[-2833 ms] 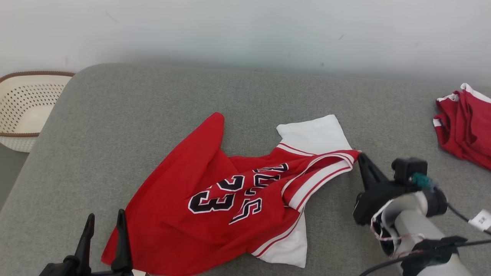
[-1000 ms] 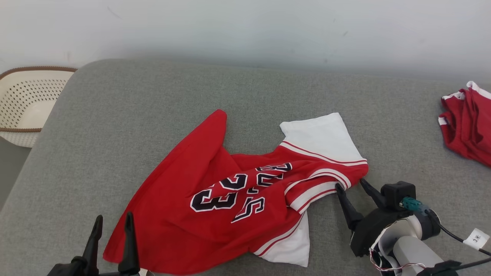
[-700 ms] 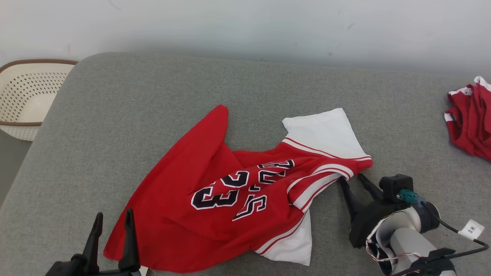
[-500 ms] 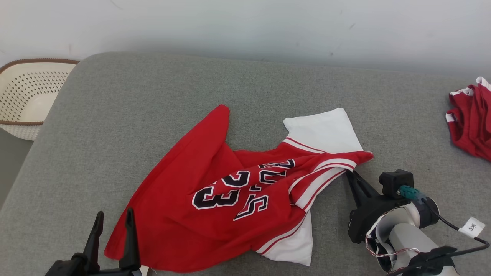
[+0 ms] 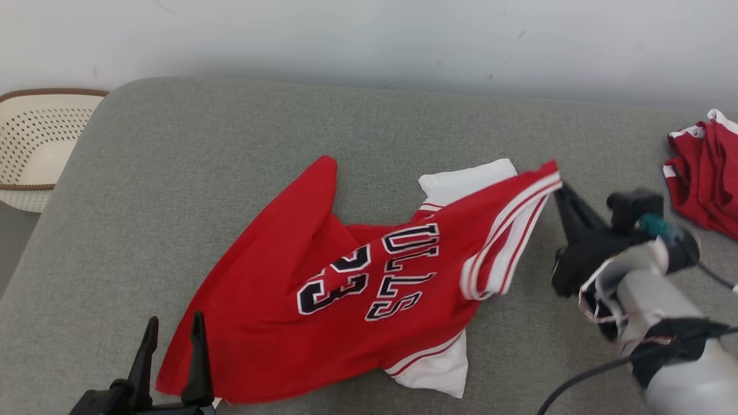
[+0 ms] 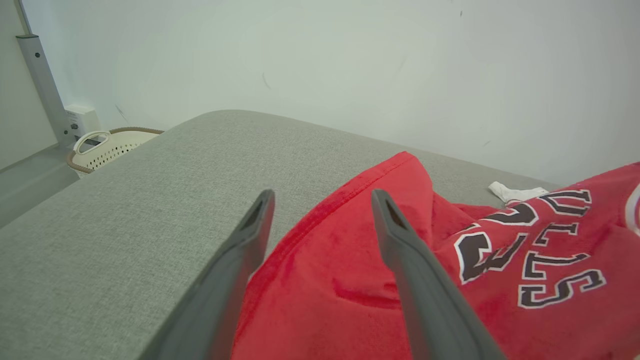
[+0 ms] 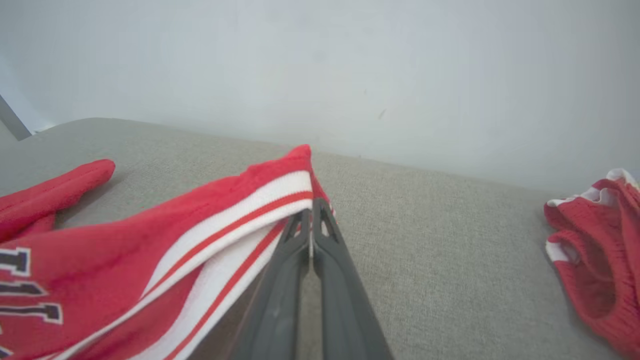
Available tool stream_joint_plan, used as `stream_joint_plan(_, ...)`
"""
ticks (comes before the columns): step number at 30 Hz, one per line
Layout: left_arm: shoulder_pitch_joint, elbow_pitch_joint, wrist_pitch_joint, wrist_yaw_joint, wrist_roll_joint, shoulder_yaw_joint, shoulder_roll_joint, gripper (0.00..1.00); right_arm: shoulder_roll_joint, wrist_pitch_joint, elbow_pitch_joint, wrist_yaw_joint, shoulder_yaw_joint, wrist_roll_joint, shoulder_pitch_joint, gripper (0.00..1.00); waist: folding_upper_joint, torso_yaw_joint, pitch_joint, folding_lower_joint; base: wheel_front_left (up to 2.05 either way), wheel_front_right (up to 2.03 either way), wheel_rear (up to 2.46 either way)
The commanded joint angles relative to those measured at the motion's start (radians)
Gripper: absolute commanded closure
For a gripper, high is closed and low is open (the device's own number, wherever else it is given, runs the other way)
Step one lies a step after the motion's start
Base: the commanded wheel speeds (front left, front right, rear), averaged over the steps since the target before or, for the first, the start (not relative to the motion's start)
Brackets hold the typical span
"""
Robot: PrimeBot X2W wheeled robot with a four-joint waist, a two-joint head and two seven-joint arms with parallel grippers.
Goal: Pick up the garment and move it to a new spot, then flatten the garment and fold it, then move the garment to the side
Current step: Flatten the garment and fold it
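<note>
One wide grey fabric-covered cushion [image 5: 375, 132] is seen under everything, and it is backed by a plain pale wall [image 5: 369, 34]. The red basketball jersey [image 5: 277, 323], marked with black-and-white lettering and the number 23, is spread crumpled across the middle of that cushion, and white panels are shown at its far and near edges.

And now the right claw with two long dark fingers [image 5: 558, 187] is found at the jersey's right edge. Its fingers are pressed fully together, and the jersey's red-and-white striped trim [image 7: 240, 210] is pinched at the tips. That edge is drawn taut and raised off the grey fabric.

The left claw [image 5: 175, 318] is held at the jersey's near-left corner with its fingers spread wide and nothing gripped. Whether the cloth is touched cannot be told.

Well to the right of the jersey, a bunched red cloth with white trim [image 5: 700, 173] is left lying. Well to the left of the jersey, past the cushion's rounded corner, a cream perforated basket with a brown rim [image 5: 29, 132] is set. Farther left of the jersey, a pale upright rail [image 6: 42, 85] is made out against the wall.
</note>
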Motion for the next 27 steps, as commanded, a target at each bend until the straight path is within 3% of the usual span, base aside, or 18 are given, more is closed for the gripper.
stream_joint_plan(1,-0.008,0.002,-0.003,0.0,-0.004,-0.001,0.0,0.0,-0.013,-0.005,0.001,0.0,0.008,-0.007,-0.04,1.0,-0.0001,0.003,0.004,-0.0001,0.0,0.0,0.0)
stream_joint_plan(11,-0.025,0.006,-0.003,-0.005,-0.007,-0.017,0.0,0.0,-0.019,0.007,0.04,0.0,0.08,-0.001,-0.26,1.0,-0.0001,0.032,0.032,-0.0001,0.0,0.0,0.0)
stream_joint_plan(22,-0.057,0.018,-0.003,-0.004,-0.02,-0.031,0.0,0.0,0.025,-0.005,0.211,0.0,0.098,-0.004,-0.379,1.0,-0.0001,0.079,0.069,-0.0001,0.0,0.0,0.0)
stream_joint_plan(23,-0.058,0.019,-0.003,-0.004,-0.021,-0.031,0.0,0.0,0.029,-0.005,0.214,0.0,0.093,-0.008,-0.379,0.92,-0.0001,0.08,0.07,-0.0001,0.0,0.0,0.0)
stream_joint_plan(24,-0.058,0.021,-0.003,-0.004,-0.021,-0.031,0.0,0.0,0.033,-0.005,0.229,0.0,0.092,-0.01,-0.372,0.52,-0.0001,0.08,0.07,-0.0001,0.0,0.0,0.0)
stream_joint_plan(25,-0.057,0.022,-0.003,-0.003,-0.02,-0.03,0.0,0.0,0.037,-0.005,0.244,0.0,0.095,-0.011,-0.362,0.0,-0.0001,0.079,0.069,-0.0001,0.0,0.0,0.0)
stream_joint_plan(27,-0.056,0.024,-0.003,-0.002,-0.018,-0.024,0.0,0.0,0.039,-0.005,0.252,0.0,0.099,-0.014,-0.356,0.0,-0.0001,0.071,0.062,-0.0001,0.0,0.0,0.0)
